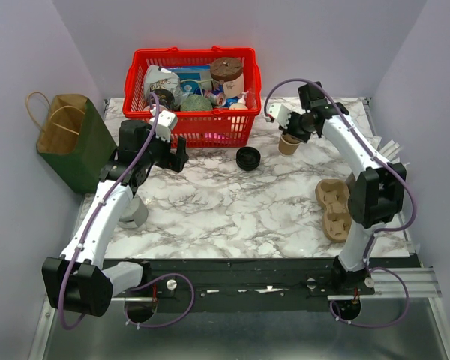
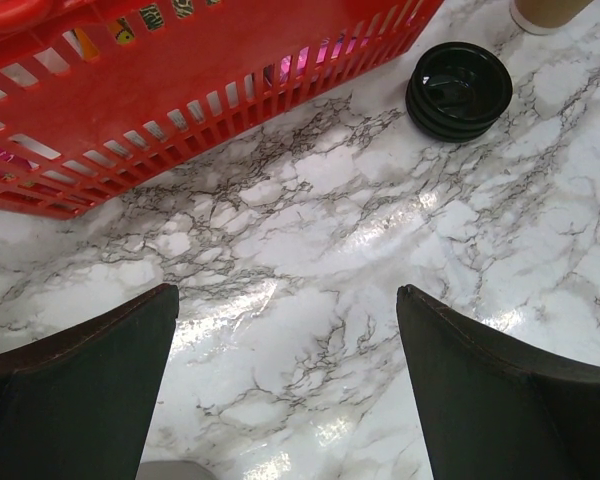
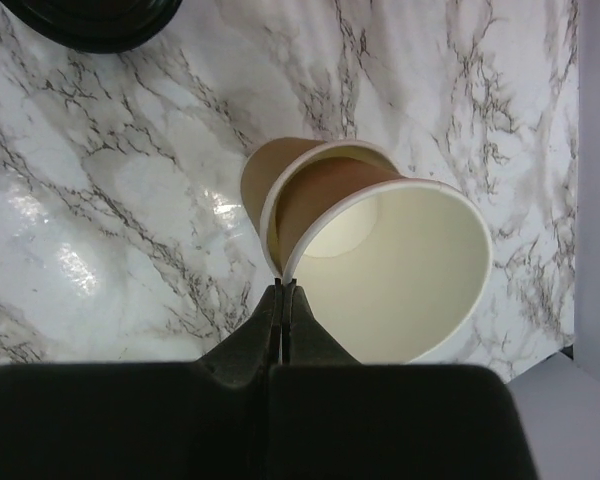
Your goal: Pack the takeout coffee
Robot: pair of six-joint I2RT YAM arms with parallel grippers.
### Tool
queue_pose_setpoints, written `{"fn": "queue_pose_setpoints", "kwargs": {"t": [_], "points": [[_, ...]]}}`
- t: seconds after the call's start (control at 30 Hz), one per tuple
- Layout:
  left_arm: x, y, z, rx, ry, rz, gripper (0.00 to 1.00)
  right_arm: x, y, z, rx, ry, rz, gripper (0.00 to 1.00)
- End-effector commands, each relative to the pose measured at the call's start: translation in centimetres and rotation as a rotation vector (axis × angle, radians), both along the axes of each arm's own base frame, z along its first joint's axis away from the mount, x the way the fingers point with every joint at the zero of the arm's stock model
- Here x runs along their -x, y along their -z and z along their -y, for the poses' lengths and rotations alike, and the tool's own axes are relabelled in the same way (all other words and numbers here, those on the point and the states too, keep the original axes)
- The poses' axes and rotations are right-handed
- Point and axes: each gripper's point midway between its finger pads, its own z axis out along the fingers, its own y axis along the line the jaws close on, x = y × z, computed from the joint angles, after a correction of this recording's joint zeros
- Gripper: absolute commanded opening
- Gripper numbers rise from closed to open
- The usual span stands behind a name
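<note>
Cup (image 3: 410,270): tapered tan kraft paper, white rim | right gripper (image 3: 283,290): pinched on its thin wall | left gripper (image 2: 285,292): spread wide over glossy marble table (image 2: 310,180)

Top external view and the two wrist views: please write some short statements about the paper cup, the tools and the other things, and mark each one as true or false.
1. The right tool is shut on the rim of the paper cup. True.
2. The left tool holds the black lid. False: it is open with nothing between its fingers, and the lid lies on the table, apart from it.
3. The paper cup sits in the pulp carrier. False: the cup is at the right tool, apart from the carrier.
4. The red basket at the far side of the table has things in it. True.
5. A green paper bag stands at the left of the table. True.
</note>
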Motion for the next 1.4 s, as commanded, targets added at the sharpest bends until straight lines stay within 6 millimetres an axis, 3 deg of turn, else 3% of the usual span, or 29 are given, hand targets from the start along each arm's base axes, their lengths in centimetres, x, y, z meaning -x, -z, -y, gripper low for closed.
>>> {"fn": "queue_pose_setpoints", "kwargs": {"t": [0.0,0.1,0.27,0.43,0.5,0.53,0.57,0.63,0.67,0.7,0.73,0.83,0.97,1.2,1.37], "points": [[0.2,-0.4,0.6,0.019,0.022,0.016,0.98,-0.9,-0.4,0.9,-0.002,0.062,0.023,0.01],[0.3,-0.3,0.6,0.017,0.024,0.014,0.98,-0.4,-1.2,0.8,-0.009,0.045,0.015,0.01],[0.5,-0.3,0.5,0.016,0.021,0.010,0.98,-0.2,-5.9,0.2,-0.054,0.042,0.067,0.01],[0.4,-0.6,0.7,0.021,0.027,0.012,0.97,3.4,-8.5,-2.2,-0.045,-0.080,0.059,0.01],[0.3,-0.7,0.9,0.025,0.032,0.015,0.98,5.3,-7.3,-3.5,-0.032,-0.143,0.028,0.01],[0.2,-0.8,0.9,0.028,0.030,0.013,0.98,7.0,-8.2,-5.0,-0.034,-0.214,0.051,0.01],[0.2,-0.8,0.9,0.030,0.027,0.014,0.98,8.2,-7.7,-5.9,-0.035,-0.258,0.036,0.01],[0.1,-1.0,1.0,0.040,0.023,0.011,0.98,11.7,-5.5,-8.6,-0.034,-0.396,-0.011,0.01],[0.1,-0.9,1.0,0.039,0.021,-0.001,0.98,13.0,-5.8,-9.2,-0.041,-0.441,0.009,0.01],[0.0,-0.9,1.0,0.044,0.017,-0.012,0.97,14.5,-3.6,-9.7,-0.025,-0.487,-0.021,0.01],[-0.3,-1.0,1.1,0.047,0.012,-0.023,0.97,16.1,-2.8,-11.2,-0.013,-0.563,-0.019,0.01],[-0.7,-0.8,0.9,0.064,-0.029,-0.050,0.97,18.7,-1.3,-13.2,-0.003,-0.686,0.012,0.01],[-1.3,-1.5,0.9,0.076,-0.048,-0.016,0.96,20.4,-0.5,-14.7,-0.035,-0.740,-0.047,0.01],[-2.2,-0.7,1.1,0.087,-0.067,-0.059,0.95,23.5,2.6,-16.6,-0.012,-0.792,-0.111,0.03],[-2.3,-0.8,0.9,0.096,-0.084,-0.044,0.95,26.0,3.7,-18.3,-0.026,-0.812,-0.159,0.04]]}}
